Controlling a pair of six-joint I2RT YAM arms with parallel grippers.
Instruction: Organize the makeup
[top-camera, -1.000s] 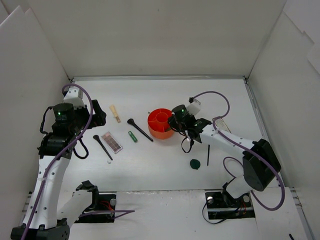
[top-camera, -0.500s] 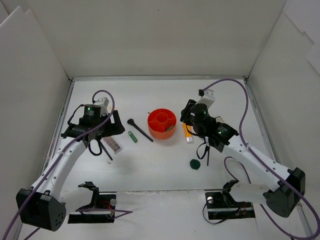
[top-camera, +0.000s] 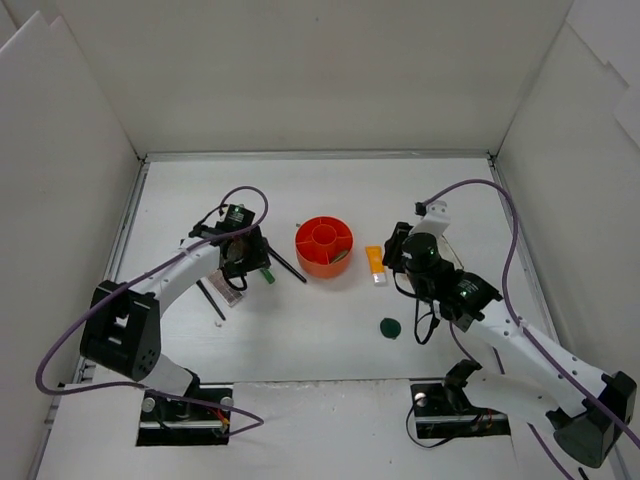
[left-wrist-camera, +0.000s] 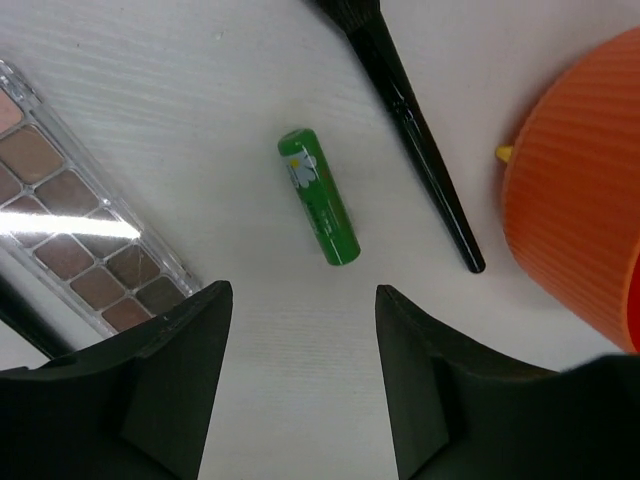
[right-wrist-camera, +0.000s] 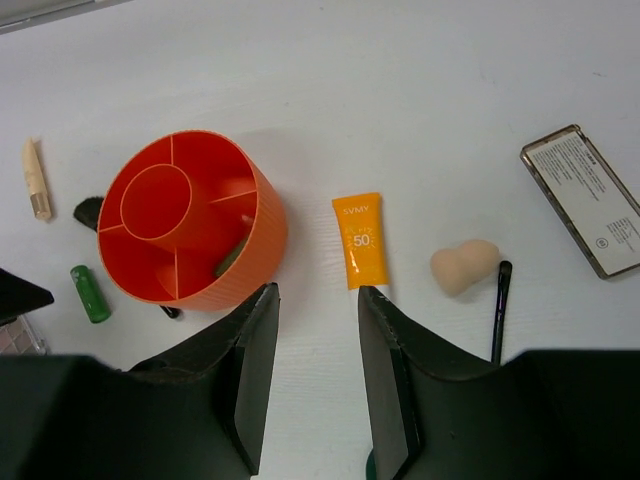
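Note:
My left gripper (left-wrist-camera: 305, 335) is open and empty, low over the table just short of a small green tube (left-wrist-camera: 320, 210). A thick black brush (left-wrist-camera: 415, 130) lies between that tube and the red-orange holder (left-wrist-camera: 580, 190). The brown-pink palette (left-wrist-camera: 80, 240) lies at the left. From above, the left gripper (top-camera: 248, 264) sits between the palette (top-camera: 228, 286) and the green tube (top-camera: 265, 273). My right gripper (right-wrist-camera: 318, 310) is open and empty above the table, right of the holder (right-wrist-camera: 190, 220), near the orange tube (right-wrist-camera: 360, 240). A beige sponge (right-wrist-camera: 465, 268) and a thin black brush (right-wrist-camera: 498, 310) lie further right.
A dark green item leans inside the holder (right-wrist-camera: 230, 258). A beige stick (right-wrist-camera: 35, 178) lies far left. A flat rectangular case (right-wrist-camera: 582, 200) lies at the right. A dark green round compact (top-camera: 390, 327) lies in front of the right gripper (top-camera: 402, 260). White walls surround the table.
The left arm has swung right and down to the green tube. The right gripper has drawn back to the right of the holder, and the orange tube now shows beside it.

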